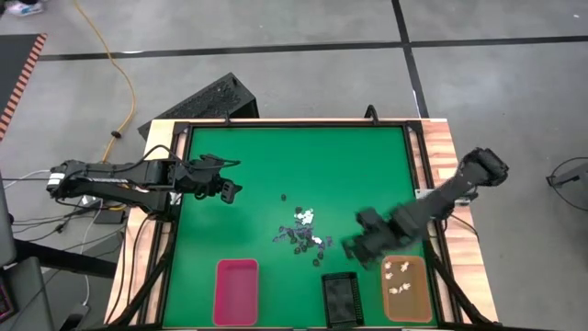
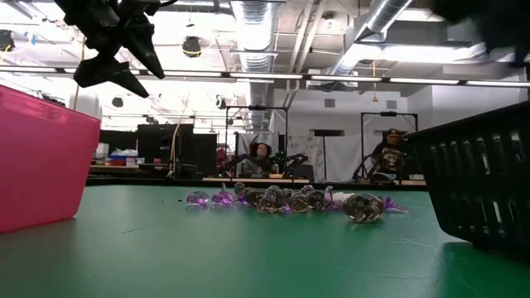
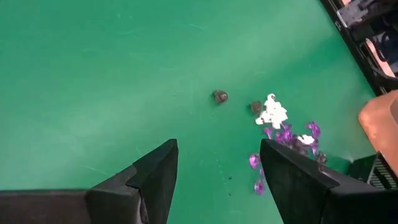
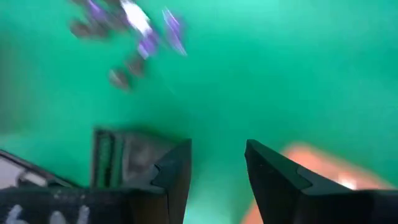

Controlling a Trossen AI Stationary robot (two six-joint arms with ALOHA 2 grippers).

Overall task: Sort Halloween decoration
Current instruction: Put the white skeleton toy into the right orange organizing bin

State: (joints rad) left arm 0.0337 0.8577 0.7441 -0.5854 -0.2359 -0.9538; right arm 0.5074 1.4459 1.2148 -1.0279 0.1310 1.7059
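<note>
The Halloween decoration is a small heap of purple, white and black trinkets [image 1: 303, 234] lying on the green mat near its middle, also seen in the low view [image 2: 290, 201]. One dark trinket lies apart from the heap. Several white trinkets [image 1: 397, 276] lie in the orange tray [image 1: 421, 292]. My left gripper [image 1: 230, 188] hovers open above the mat's left part, clear of the heap [image 3: 283, 127]. My right gripper [image 1: 354, 248] hangs open, pointing down, between the heap and the orange tray, with nothing between its fingers [image 4: 217, 165].
Three trays stand along the near edge: pink [image 1: 236, 291] at left, black [image 1: 340, 299] in the middle, orange at right. A raised dark frame [image 1: 294, 122] borders the mat. The far half of the mat is bare green. People sit in the room behind [image 2: 261, 157].
</note>
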